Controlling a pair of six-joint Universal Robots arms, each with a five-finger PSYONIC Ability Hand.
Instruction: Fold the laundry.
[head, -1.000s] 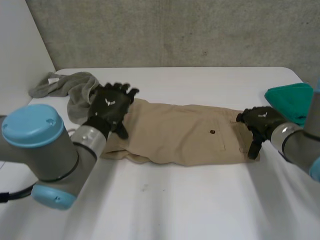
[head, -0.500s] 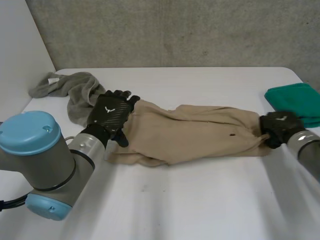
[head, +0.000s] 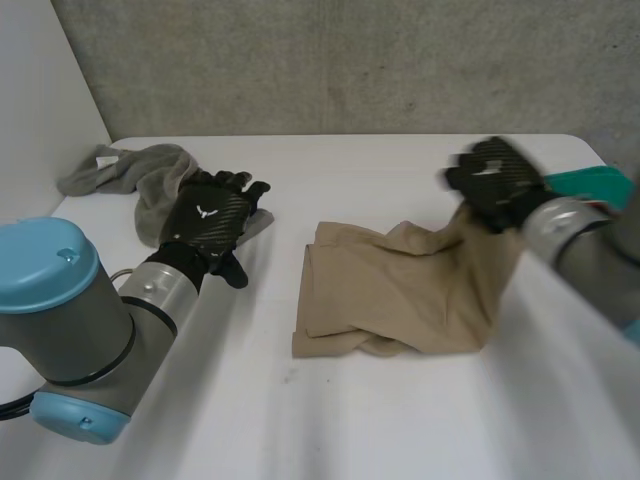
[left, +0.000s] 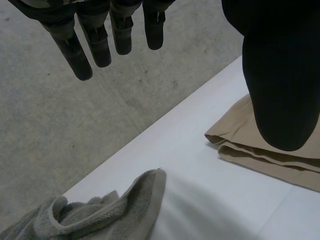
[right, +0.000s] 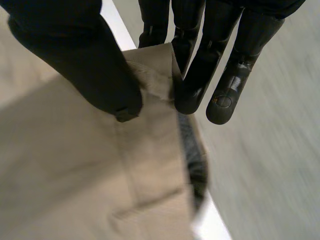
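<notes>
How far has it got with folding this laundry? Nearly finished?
Early on. Done: nothing looks fully folded, though the tan trousers lie partly doubled on the table. In hand: the right hand pinches one end of them, raised above the table; the left hand is open, off the cloth. Left: finishing that fold, and the crumpled grey towel. I cannot tell whether the green cloth is folded.
</notes>
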